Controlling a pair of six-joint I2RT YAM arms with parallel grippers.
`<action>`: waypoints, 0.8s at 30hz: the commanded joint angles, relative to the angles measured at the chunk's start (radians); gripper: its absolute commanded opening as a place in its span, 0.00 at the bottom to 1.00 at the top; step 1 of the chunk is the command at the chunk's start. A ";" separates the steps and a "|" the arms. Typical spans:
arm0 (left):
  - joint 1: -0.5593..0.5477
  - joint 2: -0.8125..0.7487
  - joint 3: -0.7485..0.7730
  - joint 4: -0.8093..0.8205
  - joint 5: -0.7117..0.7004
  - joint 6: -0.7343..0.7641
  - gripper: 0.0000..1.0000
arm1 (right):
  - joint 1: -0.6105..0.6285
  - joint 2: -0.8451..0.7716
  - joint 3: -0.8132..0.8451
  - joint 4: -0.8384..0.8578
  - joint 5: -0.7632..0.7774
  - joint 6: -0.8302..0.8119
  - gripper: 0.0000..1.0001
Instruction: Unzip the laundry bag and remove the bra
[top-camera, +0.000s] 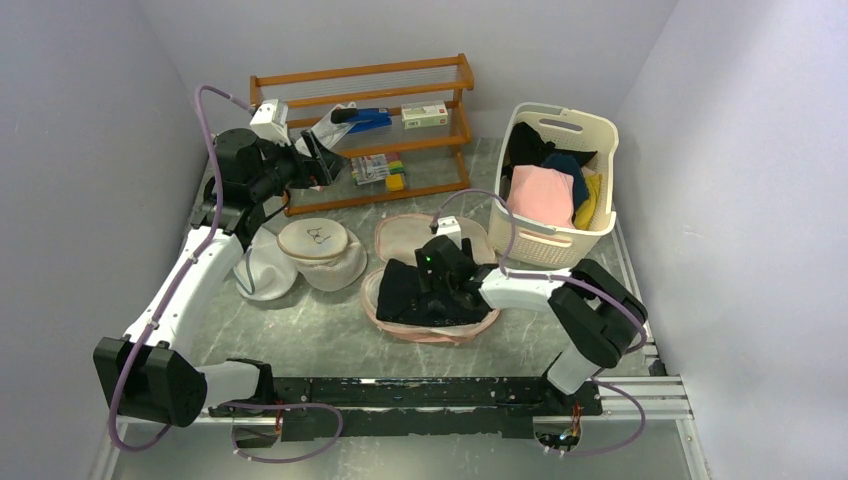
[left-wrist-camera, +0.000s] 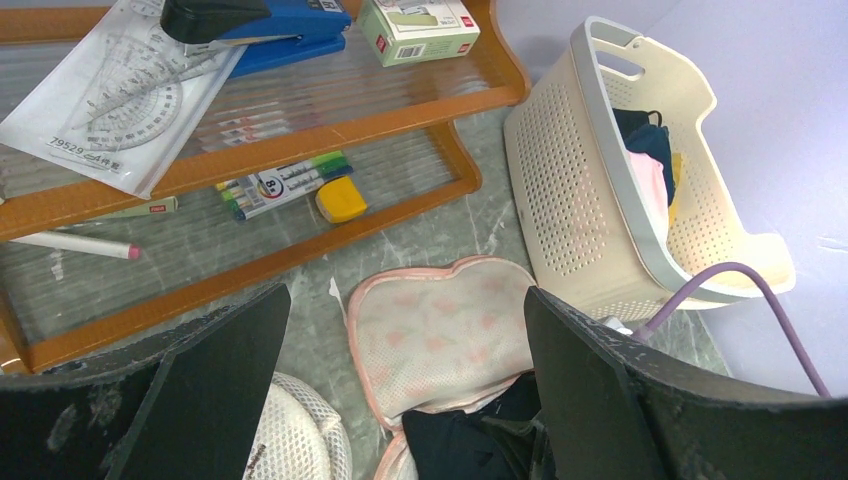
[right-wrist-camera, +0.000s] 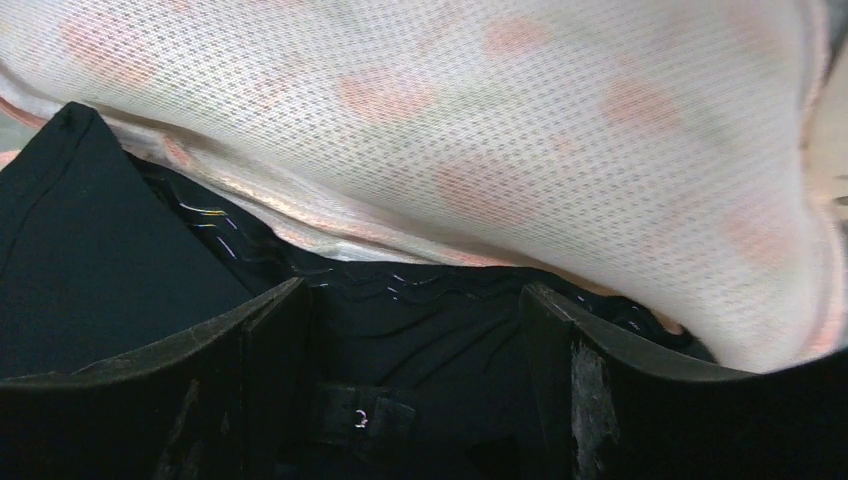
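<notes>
Laundry bag (top-camera: 410, 238) lies unzipped midway between the desk's side edges, bra (top-camera: 400, 290) not yet out; right hand (right-wrist-camera: 412, 295) wide above it, left hand (left-wrist-camera: 405, 300) wide.

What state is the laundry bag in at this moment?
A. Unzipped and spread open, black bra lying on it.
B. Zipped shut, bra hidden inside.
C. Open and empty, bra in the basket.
A: the laundry bag lies spread open, and the black bra rests on its near half under the right gripper.
</notes>
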 joint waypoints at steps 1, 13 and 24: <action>0.013 -0.009 -0.001 0.048 0.032 -0.012 0.99 | -0.005 -0.067 0.015 -0.069 0.101 -0.145 0.77; 0.017 -0.007 0.001 0.041 0.019 -0.006 0.99 | 0.285 -0.023 0.346 -0.373 0.206 -0.010 0.78; 0.022 -0.031 -0.002 0.040 -0.011 0.007 0.99 | 0.315 0.075 0.388 -0.359 0.082 0.252 0.64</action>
